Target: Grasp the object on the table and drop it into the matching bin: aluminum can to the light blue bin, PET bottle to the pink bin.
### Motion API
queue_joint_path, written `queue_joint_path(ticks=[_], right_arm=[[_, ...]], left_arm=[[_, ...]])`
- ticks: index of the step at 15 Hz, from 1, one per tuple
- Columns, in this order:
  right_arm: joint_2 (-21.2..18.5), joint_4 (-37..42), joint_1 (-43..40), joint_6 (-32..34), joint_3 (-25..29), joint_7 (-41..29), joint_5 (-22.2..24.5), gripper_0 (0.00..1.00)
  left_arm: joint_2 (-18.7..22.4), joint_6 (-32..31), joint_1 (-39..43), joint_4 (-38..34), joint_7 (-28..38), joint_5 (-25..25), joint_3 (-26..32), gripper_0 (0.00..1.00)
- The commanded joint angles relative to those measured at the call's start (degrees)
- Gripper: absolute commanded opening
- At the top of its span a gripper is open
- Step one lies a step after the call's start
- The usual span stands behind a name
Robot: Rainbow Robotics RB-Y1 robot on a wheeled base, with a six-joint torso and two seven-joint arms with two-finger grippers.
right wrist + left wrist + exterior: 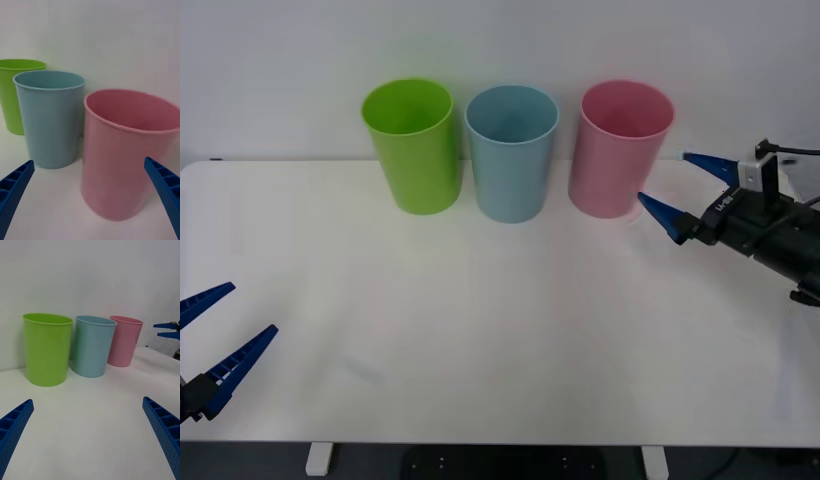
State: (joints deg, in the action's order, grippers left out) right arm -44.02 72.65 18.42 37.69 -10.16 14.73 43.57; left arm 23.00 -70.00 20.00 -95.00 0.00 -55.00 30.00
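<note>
Here, white table (480, 330) carries three bins in row along far edge. Landmark: light blue bin (511, 150), centre of row. Lime green bin (413, 143) stands just beside it toward robot's left; pink bin (618, 147) just beside it toward robot's right. Right gripper (682, 187) hovers beyond pink bin, on side away from light blue bin, fingers spread, holding nothing. Left gripper (215, 325) hovers high at table's near left corner, well apart from light blue bin, fingers spread, holding nothing. Can's whereabouts cannot be told.

far edge of table (480, 330): lime green bin (414, 148) left | light blue bin (511, 152) middle | pink bin (620, 150) right | right gripper (680, 188) just beside pink bin | left gripper (225, 325) near-left corner
</note>
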Motion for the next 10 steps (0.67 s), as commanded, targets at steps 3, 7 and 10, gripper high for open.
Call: queue_joint_path(ticks=[3,7,10], right_arm=[[-1.2,-0.1,-6.7,8.8,6.6,0.0,0.0,1.00],[-1.8,0.0,-11.9,17.7,12.5,-1.5,1.1,1.00],[-1.8,2.8,-16.4,22.9,17.5,-8.1,3.4,1.00]], left_arm=[[0.0,0.0,0.0,0.0,0.0,0.0,0.0,1.00],[0.0,0.0,0.0,0.0,0.0,0.0,0.0,1.00],[0.0,0.0,0.0,0.0,0.0,0.0,0.0,1.00]])
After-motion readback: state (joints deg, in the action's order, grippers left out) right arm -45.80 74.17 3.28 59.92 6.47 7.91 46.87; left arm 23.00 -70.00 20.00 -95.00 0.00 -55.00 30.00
